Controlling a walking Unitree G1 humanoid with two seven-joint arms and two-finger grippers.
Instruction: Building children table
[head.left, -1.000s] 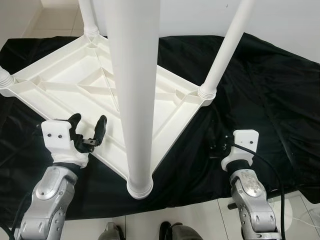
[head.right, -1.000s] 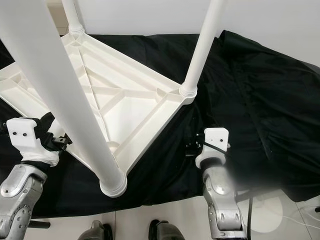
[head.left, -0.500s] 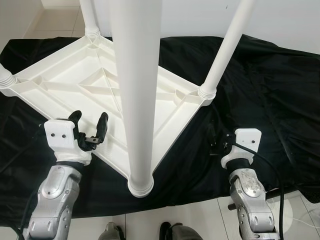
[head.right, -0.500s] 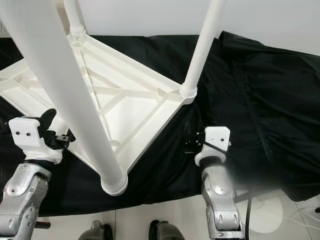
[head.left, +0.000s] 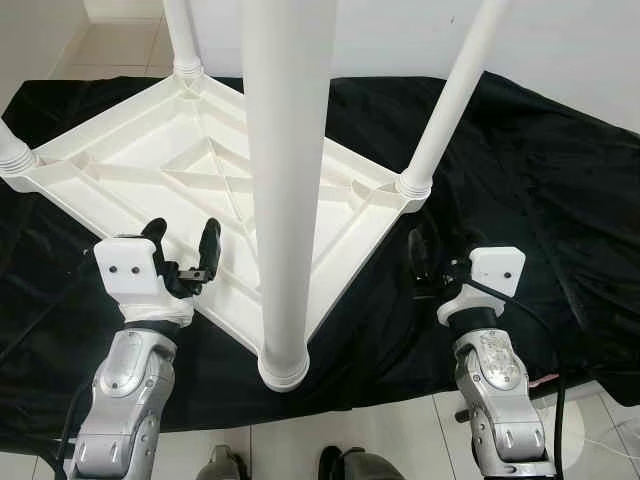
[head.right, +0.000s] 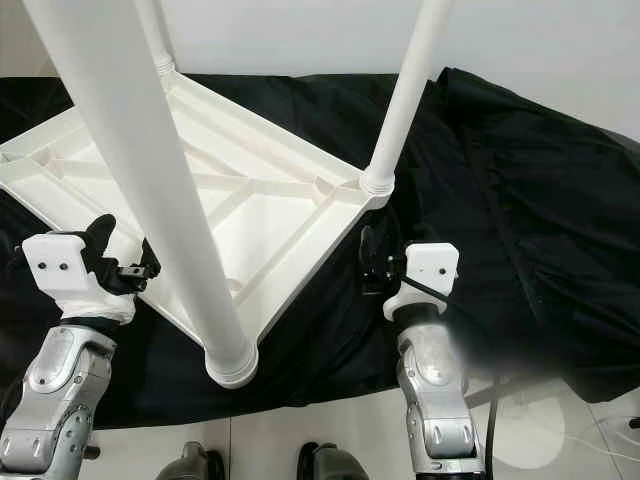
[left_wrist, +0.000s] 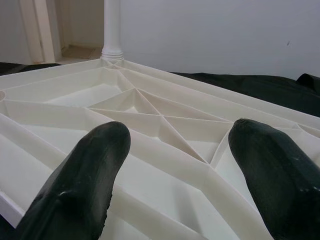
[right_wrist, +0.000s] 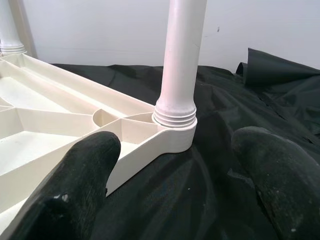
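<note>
Black cloth (head.left: 520, 150) underlies the upturned white table (head.left: 150, 170). We hold our left gripper (head.left: 182, 250) spread at its edge. Our right gripper (right_wrist: 175, 170) gapes near a leg (right_wrist: 182, 60).

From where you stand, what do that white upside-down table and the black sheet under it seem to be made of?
The tabletop looks like moulded plastic: matte white, with stiffening ribs across its underside. The legs look like the same plastic, smooth tubes with ringed collars at the sockets. The black sheet seems to be thin fabric or plastic film, I can't tell which: it wrinkles and has a slight sheen.
</note>
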